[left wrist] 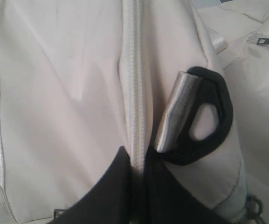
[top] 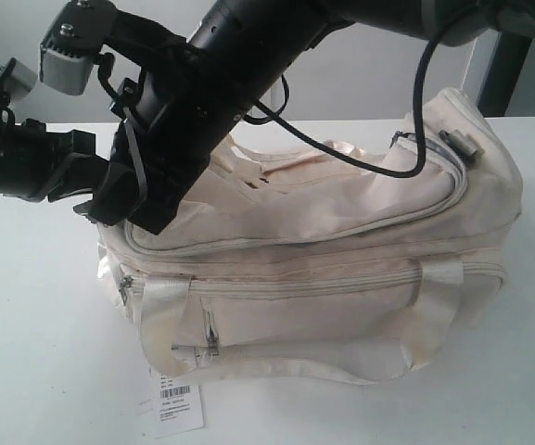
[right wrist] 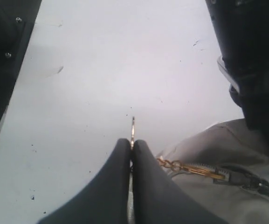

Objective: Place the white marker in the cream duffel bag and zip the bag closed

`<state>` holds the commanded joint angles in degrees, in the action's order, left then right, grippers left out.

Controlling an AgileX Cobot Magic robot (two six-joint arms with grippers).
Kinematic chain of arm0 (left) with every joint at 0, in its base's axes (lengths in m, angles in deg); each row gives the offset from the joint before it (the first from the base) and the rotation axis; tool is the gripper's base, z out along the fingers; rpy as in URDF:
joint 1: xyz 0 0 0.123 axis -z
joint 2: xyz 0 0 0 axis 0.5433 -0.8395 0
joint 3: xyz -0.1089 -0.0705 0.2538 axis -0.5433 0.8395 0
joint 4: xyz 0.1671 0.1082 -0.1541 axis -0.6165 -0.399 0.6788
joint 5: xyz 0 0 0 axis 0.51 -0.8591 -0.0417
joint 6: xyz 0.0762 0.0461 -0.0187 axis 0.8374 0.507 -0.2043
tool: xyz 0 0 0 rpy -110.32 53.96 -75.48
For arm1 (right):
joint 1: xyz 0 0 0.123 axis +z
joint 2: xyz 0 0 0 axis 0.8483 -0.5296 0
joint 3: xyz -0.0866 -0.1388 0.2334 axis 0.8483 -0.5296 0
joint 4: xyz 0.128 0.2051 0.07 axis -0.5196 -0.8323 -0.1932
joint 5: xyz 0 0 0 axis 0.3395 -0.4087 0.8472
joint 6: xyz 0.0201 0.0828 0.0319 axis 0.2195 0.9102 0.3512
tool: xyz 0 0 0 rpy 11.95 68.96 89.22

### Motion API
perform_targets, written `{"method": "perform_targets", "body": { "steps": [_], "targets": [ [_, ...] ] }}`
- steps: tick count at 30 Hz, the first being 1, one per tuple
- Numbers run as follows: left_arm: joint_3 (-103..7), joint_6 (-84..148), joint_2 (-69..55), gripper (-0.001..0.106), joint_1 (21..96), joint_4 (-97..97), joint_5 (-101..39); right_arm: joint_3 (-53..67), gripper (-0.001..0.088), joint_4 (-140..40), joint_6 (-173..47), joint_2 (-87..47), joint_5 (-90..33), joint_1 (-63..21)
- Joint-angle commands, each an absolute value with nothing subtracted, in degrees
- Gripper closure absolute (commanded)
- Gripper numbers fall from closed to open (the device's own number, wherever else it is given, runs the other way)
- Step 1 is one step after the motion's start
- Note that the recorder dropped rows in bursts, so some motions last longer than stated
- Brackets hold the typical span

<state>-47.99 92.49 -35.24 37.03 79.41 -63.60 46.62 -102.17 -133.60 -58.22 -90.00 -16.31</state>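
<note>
Left jaws: clamped tight on the top zip (left wrist: 134, 70) of the bag (top: 341, 278).
Right jaws: pressed together, nipping a thin metal pull (right wrist: 133, 124) at the bag's left end.
Bag: sat on the worktop (top: 44, 352), zip closed where visible.

The duffel bag (top: 341, 269) fills mid surface (top: 35, 352); the right arm (top: 239, 56) crosses above its left end; front-left corner lies open.
</note>
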Motion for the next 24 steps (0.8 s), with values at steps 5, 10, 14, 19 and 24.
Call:
{"method": "perform_targets", "body": {
  "steps": [5, 10, 14, 19, 24],
  "targets": [
    [-47.99, 92.49, -35.24, 0.105, 37.03, 79.4, -63.48, 46.62, 0.0868, -101.89, -133.37, -58.22, -90.0, -16.31],
    [-47.99, 92.49, -35.24, 0.105, 37.03, 79.4, -63.48, 46.52, 0.0868, -101.89, -131.82, -58.11, -90.0, -16.23],
    [-47.99, 92.49, -35.24, 0.105, 37.03, 79.84, -63.5, 46.52, 0.0868, -101.73, -130.68, -57.37, -90.0, -14.38],
    [-47.99, 92.49, -35.24, 0.105, 37.03, 79.82, -63.6, 46.52, 0.0868, -101.09, -130.55, -55.58, -90.0, -14.07],
    [-47.99, 92.49, -35.24, 0.105, 37.03, 79.82, -63.48, 46.52, 0.0868, -101.09, -130.4, -53.91, -90.0, -14.07]
  ]
}}
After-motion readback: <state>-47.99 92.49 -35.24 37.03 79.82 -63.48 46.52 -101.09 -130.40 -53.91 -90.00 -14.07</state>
